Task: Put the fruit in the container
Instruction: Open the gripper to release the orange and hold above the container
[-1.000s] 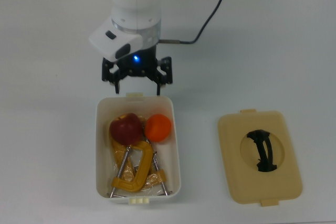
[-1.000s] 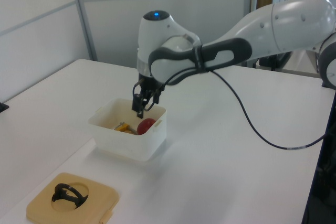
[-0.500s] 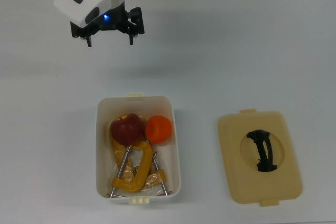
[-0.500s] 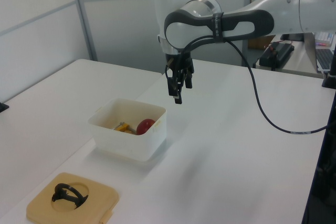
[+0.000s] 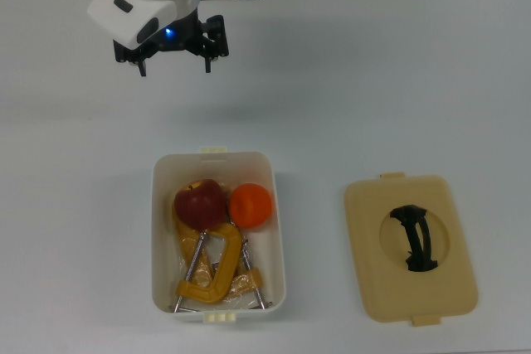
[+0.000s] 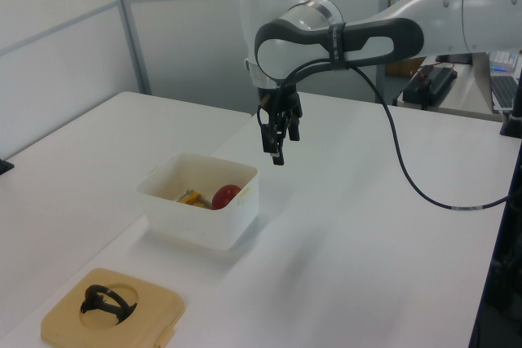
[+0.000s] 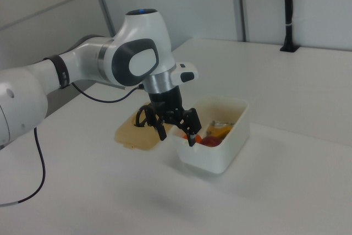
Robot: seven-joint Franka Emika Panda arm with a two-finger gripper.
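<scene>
1. Apple and orange lie side by side in the white container, next to yellow clamps
2. Both look firm, smooth, roll-prone; grasp across the widest part
3. Gripper hangs beyond, jaws apart, empty

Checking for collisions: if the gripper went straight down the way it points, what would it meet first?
Probably bare table. The gripper hangs open, clear of the container, though depth is uncertain.

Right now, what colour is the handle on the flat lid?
Black; the handle on the tan lid shows best in the top view.
</scene>
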